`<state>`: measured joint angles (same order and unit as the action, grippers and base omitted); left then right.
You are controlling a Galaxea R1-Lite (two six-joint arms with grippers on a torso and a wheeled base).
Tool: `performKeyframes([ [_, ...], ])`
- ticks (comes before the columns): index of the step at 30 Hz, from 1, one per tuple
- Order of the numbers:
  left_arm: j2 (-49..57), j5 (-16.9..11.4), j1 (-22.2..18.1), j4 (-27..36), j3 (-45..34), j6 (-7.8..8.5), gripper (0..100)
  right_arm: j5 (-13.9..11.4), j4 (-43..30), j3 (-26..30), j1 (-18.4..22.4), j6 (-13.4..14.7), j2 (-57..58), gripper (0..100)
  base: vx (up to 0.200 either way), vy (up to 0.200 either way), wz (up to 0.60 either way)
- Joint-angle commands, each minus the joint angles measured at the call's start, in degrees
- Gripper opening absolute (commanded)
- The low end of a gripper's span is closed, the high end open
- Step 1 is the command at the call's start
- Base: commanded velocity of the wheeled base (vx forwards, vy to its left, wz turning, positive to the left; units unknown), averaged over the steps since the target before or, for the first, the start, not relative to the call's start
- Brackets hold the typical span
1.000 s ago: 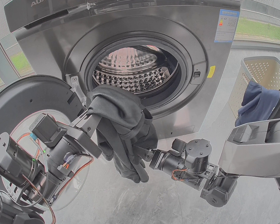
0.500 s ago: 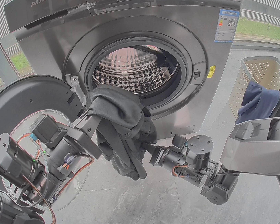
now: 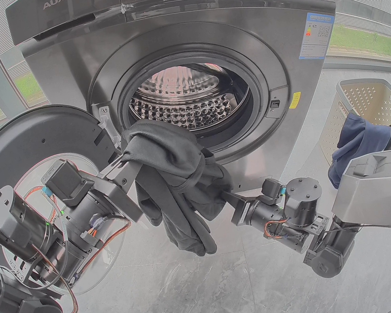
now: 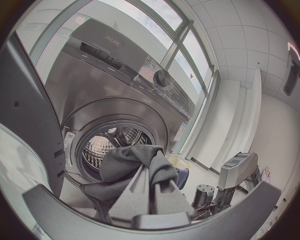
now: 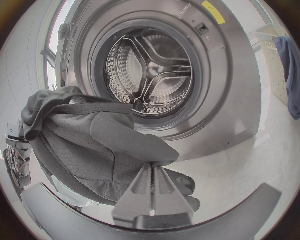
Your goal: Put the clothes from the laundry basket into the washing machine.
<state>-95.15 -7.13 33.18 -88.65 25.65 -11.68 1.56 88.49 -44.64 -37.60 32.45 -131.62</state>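
Note:
A dark grey mesh garment hangs in front of the washing machine, just below its open drum. My left gripper is shut on the garment's top fold. My right gripper is shut on a lower edge of the same garment, pulling it out to the right. The cloth's tail droops toward the floor. A beige laundry basket stands at the right of the machine with a blue garment draped over its rim.
The round machine door stands swung open at the left, behind my left arm. Grey tiled floor lies free in front of the machine. Windows run behind the machine on both sides.
My right gripper has moved to the right and slightly up, drawing the garment's lower edge out sideways. The left arm has held still.

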Motion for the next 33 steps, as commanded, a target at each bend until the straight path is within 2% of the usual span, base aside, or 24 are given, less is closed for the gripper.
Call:
performKeyframes([
  [1, -0.2, 0.0, 0.0, 0.0, -0.2, -0.01, 0, 0.1, 0.0, 3.2, 2.7, -0.9, 4.0, 0, 0.000, 0.000, 0.00],
  [10, -0.6, -0.1, 0.0, 0.0, -1.7, 0.16, 0, 0.0, -0.1, 3.6, 7.6, -1.3, 9.7, 0, 0.000, 0.000, 0.00],
  [18, -0.4, -0.2, 0.6, 0.0, -4.4, 0.25, 0, 0.1, 0.0, 4.0, 7.1, -2.1, 11.0, 0, 0.000, 0.000, 0.00],
  [23, -0.3, -0.6, 0.7, 0.0, -6.8, 0.34, 0, 0.0, -0.1, 7.8, 6.5, -3.1, 14.1, 0, 0.000, 0.000, 0.00],
  [26, -0.6, -1.0, 0.9, 0.0, -7.1, 0.34, 0, -0.3, -0.1, 11.7, 6.0, -5.4, 17.6, 0, 0.000, 0.000, 0.00],
  [28, -0.7, -1.0, 0.9, 0.0, -7.2, 0.34, 0, -0.4, -0.1, 13.3, 5.4, -5.6, 19.7, 0, 0.000, 0.000, 0.00],
  [33, -0.4, -1.0, 0.9, 0.0, -7.5, 0.43, 0, 0.1, -0.1, 14.1, 3.3, -6.2, 23.1, 0, 0.000, 0.000, 0.00],
])
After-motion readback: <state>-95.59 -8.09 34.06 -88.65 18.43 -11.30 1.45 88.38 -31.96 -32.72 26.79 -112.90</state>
